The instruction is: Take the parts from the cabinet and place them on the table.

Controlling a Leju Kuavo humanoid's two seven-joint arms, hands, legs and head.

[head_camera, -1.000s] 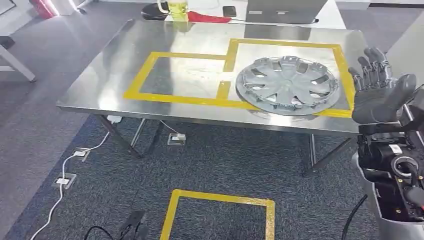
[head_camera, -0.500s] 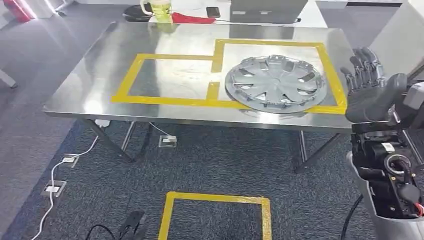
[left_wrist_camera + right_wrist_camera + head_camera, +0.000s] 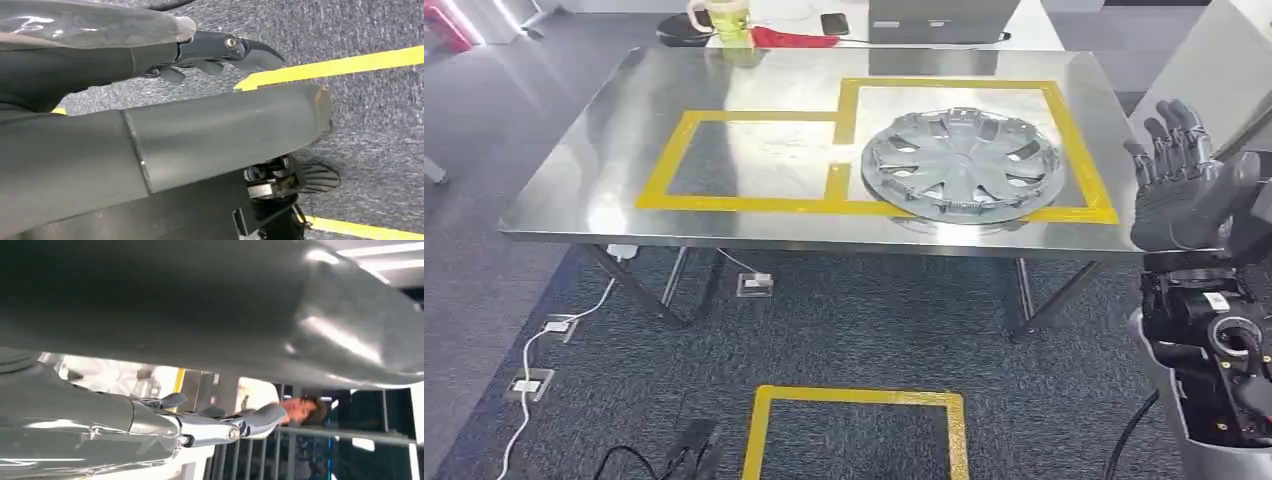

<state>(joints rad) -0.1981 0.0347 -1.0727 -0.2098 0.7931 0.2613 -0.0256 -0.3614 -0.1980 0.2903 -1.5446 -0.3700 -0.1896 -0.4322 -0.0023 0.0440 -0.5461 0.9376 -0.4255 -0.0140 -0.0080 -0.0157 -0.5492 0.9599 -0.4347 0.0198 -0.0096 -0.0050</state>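
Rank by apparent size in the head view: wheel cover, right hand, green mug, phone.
1. wheel cover
2. right hand, though it sits nearer the camera, so it looks larger than it would at the table
3. green mug
4. phone, clearly smaller than the mug in apparent size

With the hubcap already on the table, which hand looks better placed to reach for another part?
Right, probably. The right hand is raised beside the table, fingers spread and holding nothing, close to the hubcap. The left hand hangs low over the carpet with its taped yellow line. No cabinet can be seen.
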